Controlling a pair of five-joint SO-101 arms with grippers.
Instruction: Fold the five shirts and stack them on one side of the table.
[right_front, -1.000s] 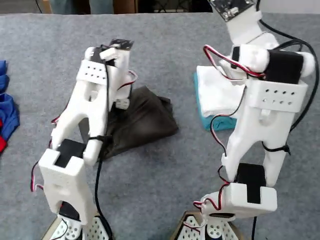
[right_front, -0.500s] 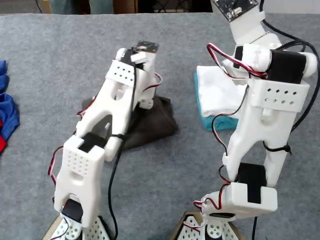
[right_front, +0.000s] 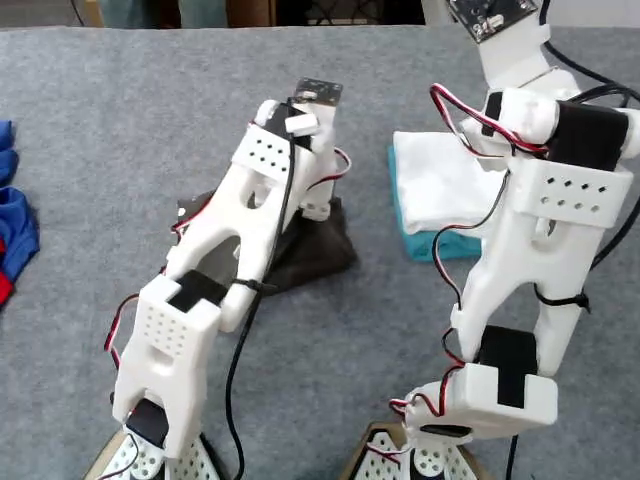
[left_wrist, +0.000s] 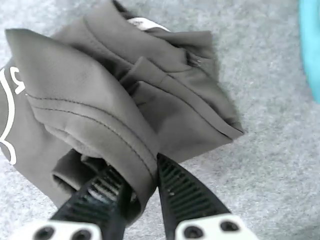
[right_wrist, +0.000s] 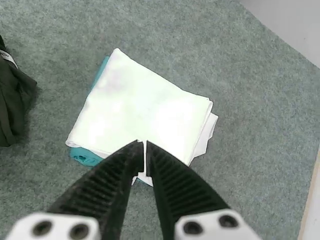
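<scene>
High view: the dark shirt (right_front: 322, 250) lies mid-bench (right_front: 120, 120) under the left arm (right_front: 250, 200). A white shirt (right_front: 435, 185) sits folded on a teal one (right_front: 440, 246), by the right arm (right_front: 540, 220).

Left wrist view: the left fingers (left_wrist: 175, 190) clench a fold of the dark shirt (left_wrist: 100, 100).

Right wrist view: the right fingers (right_wrist: 170, 185), pressed together with nothing between them, hang above the white shirt (right_wrist: 140, 110).
</scene>
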